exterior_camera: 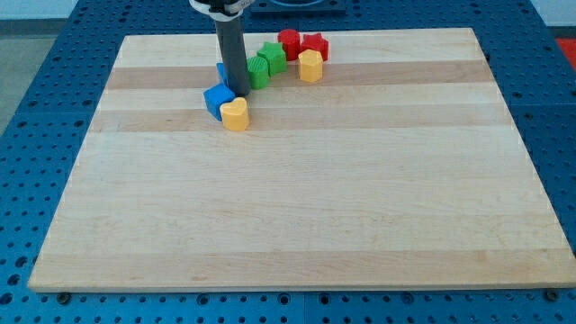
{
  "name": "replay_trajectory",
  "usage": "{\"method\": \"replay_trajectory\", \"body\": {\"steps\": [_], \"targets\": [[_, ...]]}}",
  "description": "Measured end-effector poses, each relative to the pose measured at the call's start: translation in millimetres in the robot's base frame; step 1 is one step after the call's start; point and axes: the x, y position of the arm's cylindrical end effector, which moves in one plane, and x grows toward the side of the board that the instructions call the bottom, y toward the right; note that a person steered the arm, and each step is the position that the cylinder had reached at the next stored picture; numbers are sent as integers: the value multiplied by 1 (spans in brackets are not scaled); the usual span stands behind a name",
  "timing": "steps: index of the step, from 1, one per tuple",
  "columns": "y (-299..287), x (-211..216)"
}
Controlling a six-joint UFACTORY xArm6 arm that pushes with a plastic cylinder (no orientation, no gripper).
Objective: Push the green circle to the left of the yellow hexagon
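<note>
The green circle (pixel 259 72) lies near the view's top, left of centre, touching a green star (pixel 274 57) at its upper right. The yellow hexagon (pixel 310 66) sits a little to the right of both. My rod comes down from the view's top, and my tip (pixel 237 93) rests on the board just left of and below the green circle, about touching it. A blue cube (pixel 217 99) and a yellow heart (pixel 235 114) lie right beside my tip, on its left and below it.
A red circle (pixel 289 41) and a red star (pixel 315 45) sit above the yellow hexagon near the board's top edge. Another blue block (pixel 221 70) shows partly behind the rod. The wooden board (pixel 297 207) lies on a blue perforated table.
</note>
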Motion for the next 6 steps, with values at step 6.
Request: {"method": "replay_trajectory", "body": {"steps": [6], "targets": [[67, -16]]}}
